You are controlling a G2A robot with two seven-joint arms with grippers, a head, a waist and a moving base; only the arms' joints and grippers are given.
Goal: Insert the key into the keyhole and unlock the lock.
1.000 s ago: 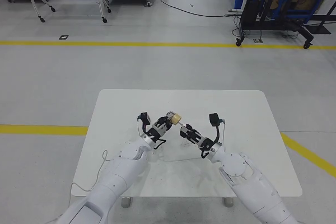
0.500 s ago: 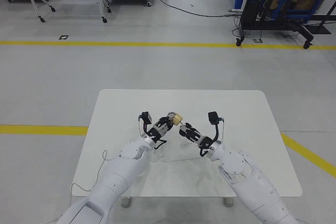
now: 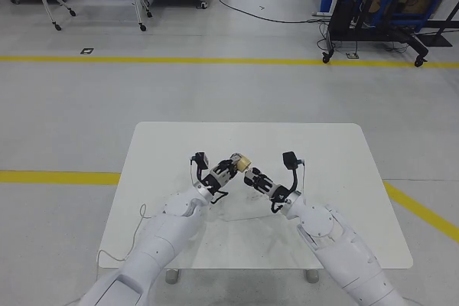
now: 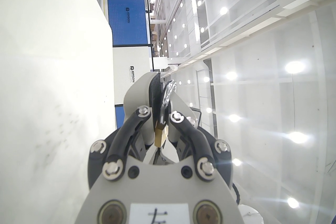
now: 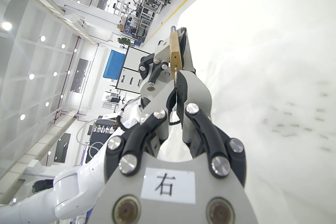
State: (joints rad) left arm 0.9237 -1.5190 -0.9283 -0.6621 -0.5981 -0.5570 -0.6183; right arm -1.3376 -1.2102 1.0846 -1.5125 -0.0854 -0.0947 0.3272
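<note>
One white desk (image 3: 329, 153), faint scuff marks on it, both pincers held over its middle, nearly tip to tip. Left pincer (image 4: 162, 97) clenched on the brass lock (image 5: 174, 51). Lock sits between its fingers, up off the desk, silver shackle (image 4: 168, 87) out at the fingertips. Right pincer (image 5: 179, 78) clenched on the key (image 5: 175, 72). Key mostly hidden between the fingers; a short bit shows, touching the lock's bottom end. Cannot tell how deep it sits.
</note>
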